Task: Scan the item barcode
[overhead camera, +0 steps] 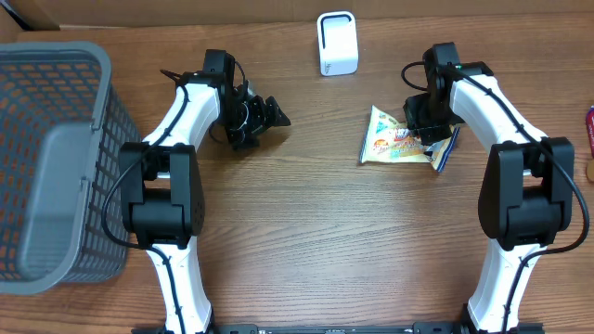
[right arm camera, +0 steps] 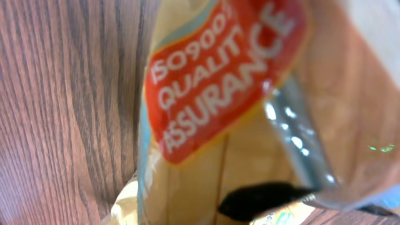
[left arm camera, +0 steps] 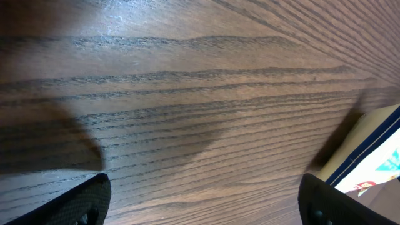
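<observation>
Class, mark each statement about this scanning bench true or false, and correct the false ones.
1. The snack packet lies inside the basket. False: it lies on the table, far from the basket.
2. The white scanner stands toward the far side of the table. True.
3. The left jaws are shut on the snack packet. False: they stand open over bare wood.
4. The right jaws are closed on the snack packet. True.
5. The basket stands at the robot's left. True.
</observation>
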`<control>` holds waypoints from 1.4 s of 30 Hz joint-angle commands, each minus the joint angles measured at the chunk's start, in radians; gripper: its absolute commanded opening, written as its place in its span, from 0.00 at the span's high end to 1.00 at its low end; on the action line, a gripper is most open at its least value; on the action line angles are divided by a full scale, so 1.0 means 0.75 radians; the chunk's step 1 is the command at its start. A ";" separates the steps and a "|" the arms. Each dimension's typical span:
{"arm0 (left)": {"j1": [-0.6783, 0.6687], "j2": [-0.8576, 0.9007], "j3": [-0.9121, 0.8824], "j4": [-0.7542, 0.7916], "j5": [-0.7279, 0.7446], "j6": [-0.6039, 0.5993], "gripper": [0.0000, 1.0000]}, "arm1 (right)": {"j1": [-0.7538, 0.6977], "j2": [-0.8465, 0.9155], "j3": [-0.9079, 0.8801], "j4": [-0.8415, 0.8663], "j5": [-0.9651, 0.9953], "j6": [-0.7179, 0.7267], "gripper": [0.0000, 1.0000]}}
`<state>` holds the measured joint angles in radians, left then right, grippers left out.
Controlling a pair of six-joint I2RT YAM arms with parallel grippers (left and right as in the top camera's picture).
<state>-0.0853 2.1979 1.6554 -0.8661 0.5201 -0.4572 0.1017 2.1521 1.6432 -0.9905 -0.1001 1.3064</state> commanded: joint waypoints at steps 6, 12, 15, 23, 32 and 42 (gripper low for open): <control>-0.007 0.010 -0.008 -0.002 -0.009 0.020 0.12 | 0.002 0.021 0.088 0.008 -0.099 -0.245 0.96; -0.007 0.010 -0.008 0.000 -0.009 0.020 0.12 | 0.002 0.020 0.338 0.101 -0.242 -0.574 0.96; -0.008 0.010 -0.008 0.000 -0.009 0.020 0.12 | 0.002 0.020 0.437 0.213 -0.317 -0.607 0.96; -0.009 0.010 -0.008 0.000 -0.008 0.019 0.13 | 0.053 0.026 0.464 0.573 -0.223 -0.439 0.96; -0.009 0.010 -0.008 -0.001 -0.007 0.014 0.13 | 0.225 0.119 0.464 0.855 -0.055 -0.308 0.96; -0.009 0.010 -0.008 -0.025 -0.005 0.015 0.13 | 0.293 0.212 0.464 0.921 0.109 -0.297 0.96</control>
<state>-0.0853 2.1979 1.6554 -0.8833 0.5186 -0.4572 0.3374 2.3291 1.9747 -0.3149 -0.0967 1.1042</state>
